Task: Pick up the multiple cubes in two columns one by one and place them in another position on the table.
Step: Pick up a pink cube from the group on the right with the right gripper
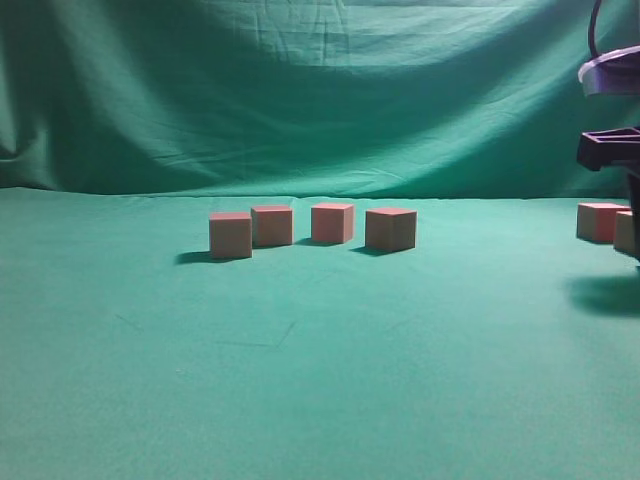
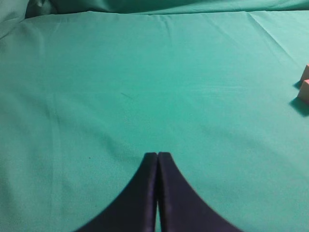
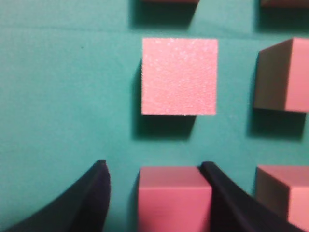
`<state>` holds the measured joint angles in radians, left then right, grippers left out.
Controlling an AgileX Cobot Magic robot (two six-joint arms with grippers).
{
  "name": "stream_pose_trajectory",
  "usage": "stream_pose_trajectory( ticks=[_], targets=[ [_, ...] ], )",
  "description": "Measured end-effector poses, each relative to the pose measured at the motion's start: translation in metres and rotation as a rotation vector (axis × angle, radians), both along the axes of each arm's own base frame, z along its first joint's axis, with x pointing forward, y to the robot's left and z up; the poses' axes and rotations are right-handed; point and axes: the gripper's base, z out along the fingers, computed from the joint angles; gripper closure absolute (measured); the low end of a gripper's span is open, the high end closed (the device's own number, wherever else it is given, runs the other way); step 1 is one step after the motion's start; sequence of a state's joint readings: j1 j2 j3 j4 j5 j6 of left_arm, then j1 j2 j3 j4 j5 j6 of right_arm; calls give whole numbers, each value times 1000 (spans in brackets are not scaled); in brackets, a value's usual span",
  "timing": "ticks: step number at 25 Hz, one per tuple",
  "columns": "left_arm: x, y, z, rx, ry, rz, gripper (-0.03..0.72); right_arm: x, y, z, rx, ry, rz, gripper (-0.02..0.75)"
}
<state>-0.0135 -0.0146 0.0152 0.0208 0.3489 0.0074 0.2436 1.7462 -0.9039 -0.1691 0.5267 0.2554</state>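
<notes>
A wide green table (image 1: 300, 380) fills the exterior view, its far edge meeting a draped green backdrop (image 1: 300, 90). At the right edge of that view the right arm (image 1: 612, 110) hangs dark above the cloth, casting a shadow below it.

Four cubes (image 1: 331, 222) stand in a loose row across the middle of the table, towards its far edge, the two leftmost meeting in view and the others apart; the leftmost sits slightly nearer the front. Two more cubes (image 1: 601, 221) rest near the right edge, partly hidden by the arm.

In the right wrist view the right gripper (image 3: 154, 193) is spread wide over a grid of pink cubes. One cube (image 3: 174, 198) sits between the two dark fingers (image 3: 94, 193); the right-hand finger lies against the cube's side, while a strip of green cloth shows between the cube and the left-hand finger. Another cube (image 3: 179, 76) lies just beyond, apart from it, with further cubes to the right and at the top edge.

The left gripper (image 2: 157, 159) hovers over bare cloth, its jaws pressed together with nothing between them. Two cube corners (image 2: 304, 89) show at the right edge of that view.
</notes>
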Motion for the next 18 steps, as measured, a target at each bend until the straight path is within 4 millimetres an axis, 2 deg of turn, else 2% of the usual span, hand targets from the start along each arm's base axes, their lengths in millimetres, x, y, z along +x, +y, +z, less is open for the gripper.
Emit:
stream_pose_trajectory(
  ticks=[3, 7, 11, 13, 15, 18],
  targets=[
    [0, 0, 0, 0, 0, 0, 688, 2, 0, 4, -19, 42, -9, 468],
    [0, 0, 0, 0, 0, 0, 688, 9, 0, 24, -42, 103, -35, 453],
    [0, 0, 0, 0, 0, 0, 688, 5, 8, 64, 13, 72, -12, 453],
    [0, 0, 0, 0, 0, 0, 688, -3, 21, 83, 35, 27, 46, 453],
    [0, 0, 0, 0, 0, 0, 688, -16, 43, 96, 48, -2, 135, 453],
    [0, 0, 0, 0, 0, 0, 688, -37, 83, 99, 43, -4, 314, 453]
  ],
)
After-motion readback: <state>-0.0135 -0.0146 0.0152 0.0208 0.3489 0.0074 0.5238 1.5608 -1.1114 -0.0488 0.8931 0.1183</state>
